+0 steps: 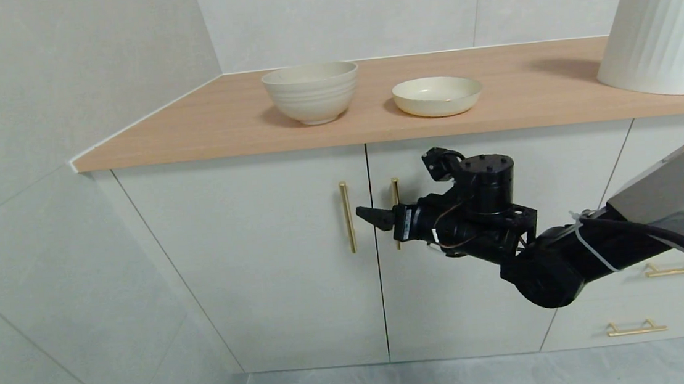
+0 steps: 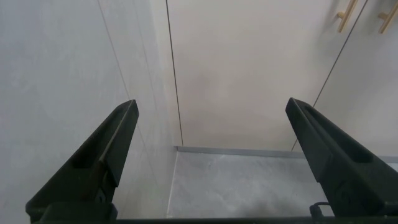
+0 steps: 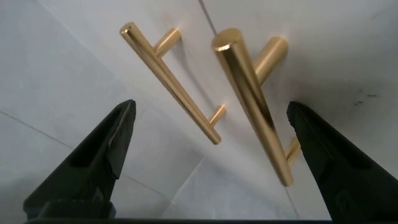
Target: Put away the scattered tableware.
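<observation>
A deep cream bowl (image 1: 311, 92) and a shallow cream dish (image 1: 437, 95) stand side by side on the wooden countertop (image 1: 200, 130). Below them, my right gripper (image 1: 375, 216) is held at the seam of two closed cabinet doors, level with their gold handles. In the right wrist view the right gripper (image 3: 210, 115) is open, with the nearer right-door handle (image 3: 249, 106) between its fingers and the left-door handle (image 3: 171, 84) just beyond. My left gripper (image 2: 211, 155) is open and holds nothing, low down and facing the cabinet's left door.
A tall white ribbed container (image 1: 661, 15) stands at the counter's right end. The tiled wall (image 1: 38, 181) closes in the left side. Drawers with gold pulls (image 1: 635, 328) sit at the lower right. Grey floor (image 2: 249, 186) lies below the cabinet.
</observation>
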